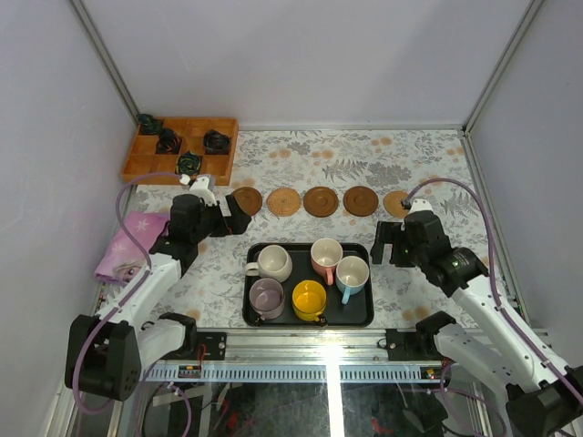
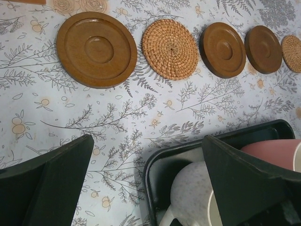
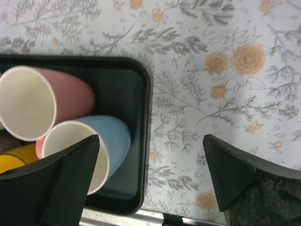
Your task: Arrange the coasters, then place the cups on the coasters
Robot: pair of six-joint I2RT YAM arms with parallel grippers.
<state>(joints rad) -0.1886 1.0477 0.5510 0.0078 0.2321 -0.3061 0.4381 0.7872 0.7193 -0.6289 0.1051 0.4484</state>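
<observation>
Several round brown coasters (image 1: 321, 201) lie in a row across the floral table; in the left wrist view the nearest is a ringed wooden coaster (image 2: 97, 49), then a woven one (image 2: 170, 48). Several cups stand in the black tray (image 1: 364, 314): cream (image 1: 271, 262), pink (image 1: 325, 258), blue (image 1: 351, 275), lilac (image 1: 266, 297), yellow (image 1: 309, 299). My left gripper (image 1: 223, 218) hangs open over the table behind the tray's far left corner (image 2: 155, 165), beside the leftmost coaster. My right gripper (image 1: 390, 246) is open over the tray's right rim (image 3: 143, 141), near the blue cup (image 3: 113, 136) and the pink cup (image 3: 70, 96).
A wooden compartment box (image 1: 182, 150) holding small black items sits at the back left. A pink cloth (image 1: 127, 244) lies at the left edge. Grey walls enclose the table on three sides, and a metal rail (image 1: 328, 373) runs along the front.
</observation>
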